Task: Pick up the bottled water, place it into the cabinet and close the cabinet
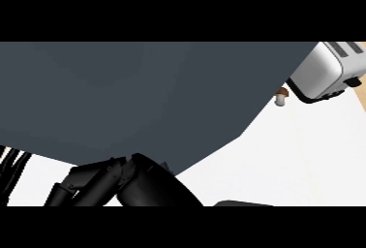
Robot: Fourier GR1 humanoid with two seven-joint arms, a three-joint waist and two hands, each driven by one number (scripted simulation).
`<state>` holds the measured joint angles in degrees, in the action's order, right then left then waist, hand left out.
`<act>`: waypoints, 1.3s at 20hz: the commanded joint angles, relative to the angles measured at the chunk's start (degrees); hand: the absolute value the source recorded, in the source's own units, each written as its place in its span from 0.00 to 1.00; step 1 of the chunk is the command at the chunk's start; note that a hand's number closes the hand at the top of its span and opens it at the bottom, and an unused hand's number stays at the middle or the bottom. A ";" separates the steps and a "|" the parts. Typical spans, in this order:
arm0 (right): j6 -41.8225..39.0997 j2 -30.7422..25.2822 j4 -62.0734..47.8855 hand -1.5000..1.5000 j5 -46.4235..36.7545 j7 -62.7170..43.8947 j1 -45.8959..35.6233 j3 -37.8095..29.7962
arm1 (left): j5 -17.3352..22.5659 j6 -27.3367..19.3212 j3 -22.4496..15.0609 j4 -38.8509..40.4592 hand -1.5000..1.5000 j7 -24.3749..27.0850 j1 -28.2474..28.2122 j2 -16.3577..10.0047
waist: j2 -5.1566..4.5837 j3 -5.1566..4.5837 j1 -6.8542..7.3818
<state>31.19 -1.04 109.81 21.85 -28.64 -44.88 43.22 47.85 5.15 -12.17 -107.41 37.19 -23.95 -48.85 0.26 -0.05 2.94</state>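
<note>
A flat dark grey cabinet panel point(143, 97) fills the far and left parts of the view, its slanted edge running from the far right down to the near middle. The white desk point(307, 155) shows to the right of it and in a strip at the near left. The black right hand point(136, 186) comes up from the near edge at the panel's lowest corner, touching or just under it; I cannot tell whether it is open or closed. A silver toaster point(325, 68) stands at the far right, its black base along its bottom edge. The left hand point(10, 167) rests at the left edge, fingers straight and up. A small brown-capped mushroom point(282, 97) lies just left of the toaster. The bottled water is hidden; I cannot tell where it is.
</note>
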 commanded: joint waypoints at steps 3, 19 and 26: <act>-0.68 1.00 -12.34 1.00 11.49 5.83 -10.71 -3.49 | 2.18 0.52 4.60 -4.07 0.00 -2.61 -2.37 -1.41 | -0.37 0.03 -0.57; -31.32 -0.09 -30.56 1.00 18.34 9.85 -7.71 -16.26 | -0.39 4.02 9.28 -7.19 0.00 -4.56 -9.68 1.99 | -0.22 0.05 -1.73; -31.34 -4.60 -41.93 1.00 11.27 17.36 -10.50 -22.75 | -0.88 1.98 8.64 -9.39 0.00 -6.99 -8.26 3.97 | -0.53 0.03 -1.68</act>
<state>-0.51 -3.22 74.97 36.52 -15.24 -53.78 25.06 48.23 7.04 -2.50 -116.56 30.41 -32.26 -46.43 0.26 -0.16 1.34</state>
